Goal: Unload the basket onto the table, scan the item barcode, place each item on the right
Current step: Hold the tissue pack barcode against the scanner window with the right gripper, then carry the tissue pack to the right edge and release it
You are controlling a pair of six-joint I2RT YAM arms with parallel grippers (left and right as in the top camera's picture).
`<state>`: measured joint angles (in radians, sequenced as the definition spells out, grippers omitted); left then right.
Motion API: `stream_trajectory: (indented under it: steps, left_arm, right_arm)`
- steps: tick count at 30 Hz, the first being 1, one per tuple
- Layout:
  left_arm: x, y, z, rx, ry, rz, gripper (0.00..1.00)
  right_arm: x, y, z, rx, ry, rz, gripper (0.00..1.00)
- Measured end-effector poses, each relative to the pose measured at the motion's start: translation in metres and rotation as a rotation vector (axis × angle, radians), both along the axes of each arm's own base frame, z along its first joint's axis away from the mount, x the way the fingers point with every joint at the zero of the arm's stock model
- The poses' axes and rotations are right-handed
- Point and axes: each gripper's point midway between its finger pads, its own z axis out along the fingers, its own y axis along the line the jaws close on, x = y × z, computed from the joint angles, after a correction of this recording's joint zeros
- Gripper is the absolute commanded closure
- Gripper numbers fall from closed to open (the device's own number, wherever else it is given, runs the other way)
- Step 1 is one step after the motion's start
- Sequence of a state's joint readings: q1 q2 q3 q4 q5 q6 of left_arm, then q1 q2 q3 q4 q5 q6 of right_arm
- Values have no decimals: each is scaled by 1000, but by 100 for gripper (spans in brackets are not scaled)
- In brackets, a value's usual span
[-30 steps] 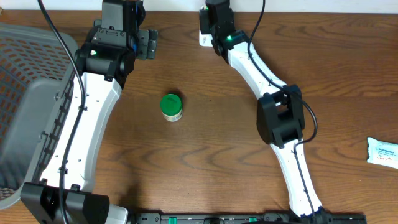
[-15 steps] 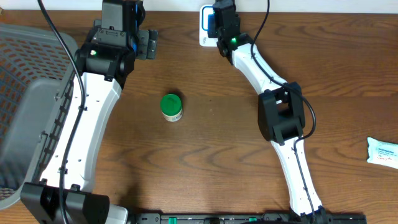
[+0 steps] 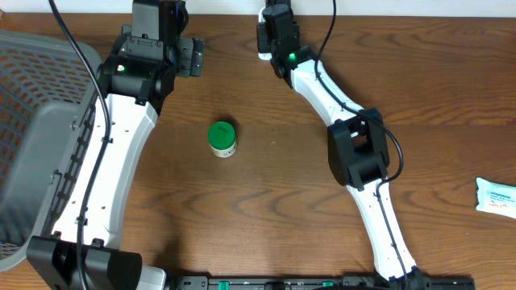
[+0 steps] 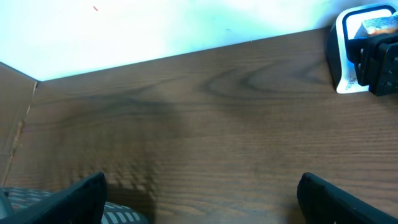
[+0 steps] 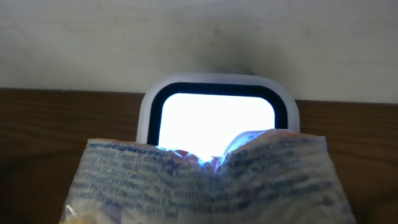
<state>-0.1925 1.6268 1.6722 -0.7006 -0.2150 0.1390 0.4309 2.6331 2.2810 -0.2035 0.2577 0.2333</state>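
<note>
The wooden table [image 3: 266, 209] bears a scanner [image 4: 339, 62], green-lidded jar [image 3: 222, 138], grey basket [image 3: 32, 145] and white packet [image 3: 495, 196].

**Tally on the table**

One table [image 3: 266, 217] carries two arms, the left arm [image 3: 121, 149] and the right arm [image 3: 360, 155]. There is one green-lidded jar [image 3: 222, 138], one grey basket [image 3: 32, 137] and one scanner [image 5: 217, 115] (its window glowing white). Packets number two: a crinkled packet [image 5: 205, 180] and a white packet [image 3: 495, 196], possibly of one kind, as the print is too blurred to tell.
</note>
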Motion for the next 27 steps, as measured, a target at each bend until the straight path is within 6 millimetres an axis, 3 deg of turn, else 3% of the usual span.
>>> stream_trajectory:
  steps: [8,12,15,17,19,20,23,25,27]
  left_arm:
    - [0,0,0,0,0,0,2]
    - [0,0,0,0,0,0,2]
    - [0,0,0,0,0,0,2]
    - [0,0,0,0,0,0,2]
    - [0,0,0,0,0,0,2]
    - [0,0,0,0,-1,0,2]
    - [0,0,0,0,0,0,2]
    - [0,0,0,0,0,0,2]
    - [0,0,0,0,0,0,2]
  right_arm:
    - [-5,-2,-4,-37,33,12,44]
    - [-18,-5,-5,-83,99,26,45]
    - [-36,-14,8,-119,170,26,46]
    - [-52,-25,31,-142,214,12,46]
    - [-68,-41,67,-142,234,-18,48]
    - [-78,-50,75,-151,261,-34,50]
    - [-112,-96,111,-149,351,-126,51]
    - [-128,-130,123,-144,404,-200,51]
    - [-149,-173,121,-148,501,-297,50]
